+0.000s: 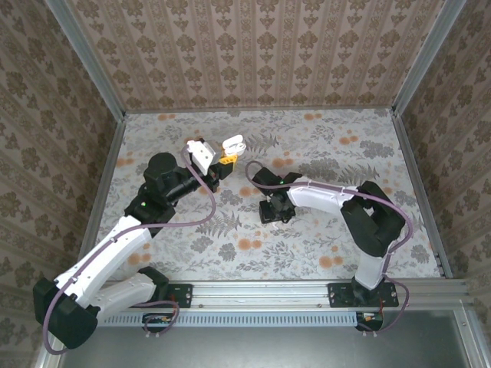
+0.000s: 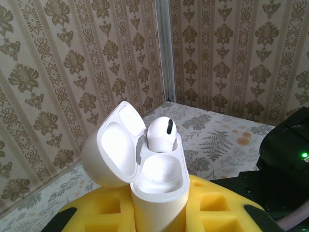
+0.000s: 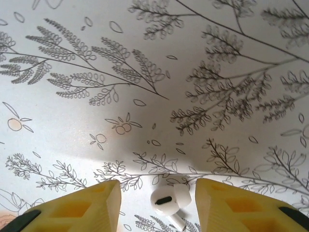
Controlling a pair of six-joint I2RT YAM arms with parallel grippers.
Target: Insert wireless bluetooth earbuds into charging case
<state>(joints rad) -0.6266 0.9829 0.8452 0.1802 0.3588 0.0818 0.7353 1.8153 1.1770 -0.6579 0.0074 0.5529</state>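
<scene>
The left gripper (image 1: 225, 159) is pressed together on the charging case (image 2: 161, 188), holding it above the far half of the floral table (image 1: 330, 253). The lid (image 2: 113, 152) is swung open. One earbud (image 2: 159, 133) already sits in the far socket and the near socket (image 2: 159, 169) is empty. The other earbud (image 3: 170, 199) lies on the table at mid-depth, a little right of centre. The right gripper (image 3: 157, 193) is spread around it, and its yellow fingers (image 3: 87, 205) stand on either side without touching it. The main risk I see is the pinch. The earbud is small, smooth and rounded, and it lies off-centre in the gap, closer to one finger. That finger would likely reach it first and could push or roll it along the cloth, or squeeze it out sideways. A grip that catches only the stem could leave the earbud twisted, and then it would not line up with the narrow empty socket. The case is also a concern. It is held up at a tilt, so a knock from the approaching arm could swing the lid shut, jar the seated earbud loose, or turn the case in the fingers. I can read no brand, label or lettering on the case, the earbuds or the arms, and the only markings are small green lights (image 2: 304, 155) on the arms.
</scene>
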